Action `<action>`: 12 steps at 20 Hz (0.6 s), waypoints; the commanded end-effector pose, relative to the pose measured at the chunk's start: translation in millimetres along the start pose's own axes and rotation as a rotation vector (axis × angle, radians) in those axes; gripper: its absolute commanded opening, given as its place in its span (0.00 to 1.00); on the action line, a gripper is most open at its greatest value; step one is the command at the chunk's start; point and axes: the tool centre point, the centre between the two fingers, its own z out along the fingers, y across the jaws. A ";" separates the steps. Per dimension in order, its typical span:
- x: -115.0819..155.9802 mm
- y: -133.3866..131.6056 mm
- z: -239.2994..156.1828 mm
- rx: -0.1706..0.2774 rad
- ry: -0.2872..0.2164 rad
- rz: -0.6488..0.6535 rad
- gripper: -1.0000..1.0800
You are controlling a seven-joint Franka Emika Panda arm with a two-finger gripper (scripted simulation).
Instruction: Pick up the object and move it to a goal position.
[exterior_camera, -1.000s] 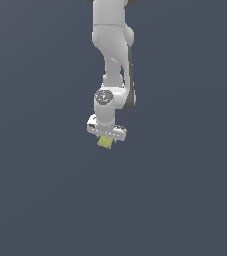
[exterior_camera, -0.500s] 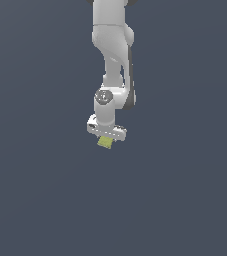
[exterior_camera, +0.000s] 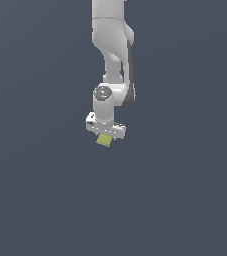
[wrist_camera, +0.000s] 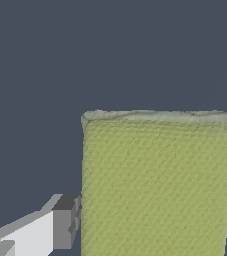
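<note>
The object, a small yellow-green block (exterior_camera: 104, 141), sits directly under my white gripper (exterior_camera: 105, 137) in the exterior view, held between the fingers. In the wrist view the block (wrist_camera: 157, 185) fills the space between the two grey finger pads (wrist_camera: 65, 222), which press against its sides. The gripper is shut on the block. The white arm reaches down from the top of the exterior view. No goal marker shows in either view.
A plain dark grey surface (exterior_camera: 185, 200) fills the exterior view around the arm. No other objects or obstacles show.
</note>
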 end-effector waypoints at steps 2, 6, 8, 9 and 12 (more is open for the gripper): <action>0.7 4.2 -17.1 0.000 0.002 0.000 0.00; 0.8 11.4 -43.8 0.001 0.002 0.001 0.00; 0.8 15.7 -60.1 0.001 0.002 0.001 0.00; 0.9 17.9 -68.9 0.001 0.002 0.001 0.00; 1.1 25.7 -97.7 0.001 0.001 0.001 0.00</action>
